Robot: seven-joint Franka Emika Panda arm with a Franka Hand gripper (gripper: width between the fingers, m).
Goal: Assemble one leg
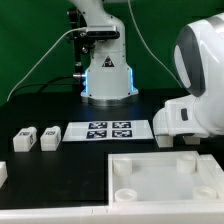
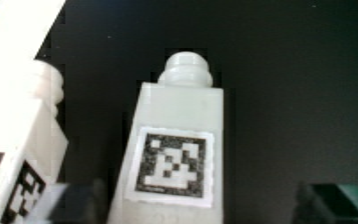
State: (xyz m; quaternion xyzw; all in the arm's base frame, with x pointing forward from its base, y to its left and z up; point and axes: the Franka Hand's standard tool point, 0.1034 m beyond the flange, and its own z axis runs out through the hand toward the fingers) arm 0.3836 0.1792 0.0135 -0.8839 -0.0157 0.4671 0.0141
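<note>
We judged the grasp in hand: the end effector [image 2: 202,205] stood wide around the leg [image 2: 178,130], and next needed closing on it.

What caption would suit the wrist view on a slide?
Open gripper framing a tagged white leg, with a second leg beside it on the dark table.

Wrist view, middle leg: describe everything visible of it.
The leg is a white, plastic-looking block with a rounded peg at one end and a black-and-white marker tag on its facing side. It lies on the black table, apart from a second leg. The open gripper has fingers flanking its tagged end; contact unclear.
</note>
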